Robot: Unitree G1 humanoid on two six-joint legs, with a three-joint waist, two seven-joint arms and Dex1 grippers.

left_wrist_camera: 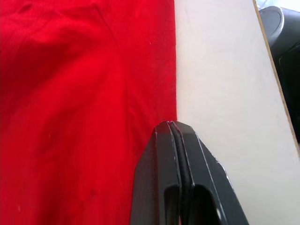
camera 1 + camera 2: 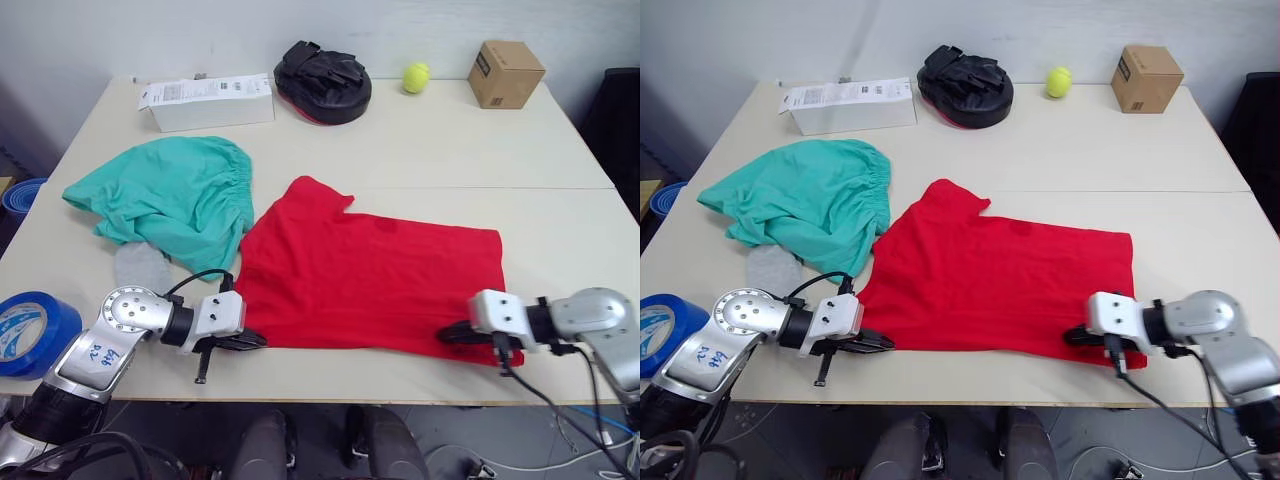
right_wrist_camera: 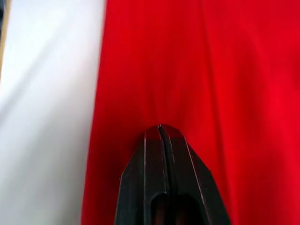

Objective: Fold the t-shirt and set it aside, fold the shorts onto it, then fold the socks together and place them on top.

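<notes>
We have both grippers on top of the shirt (image 2: 370, 280), jaws pressed together. Our left gripper (image 2: 252, 340) is empty over the near hem at one corner, our right gripper (image 2: 452, 334) empty over the cloth short of the other. The shorts (image 2: 170, 200) and a sock (image 2: 142, 266) are lying beyond the left jaws.

Silver rounded arm joints, white wrist blocks, black cables, black two-fingered left claw (image 2: 243, 341) and right claw (image 2: 452, 334); the left forearm's handwritten blue marks look illegible.

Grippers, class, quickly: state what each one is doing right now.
Left gripper: shut, empty, over the near edge of the bright red cotton t-shirt.
Right gripper: shut, empty, moving over the same t-shirt.
</notes>
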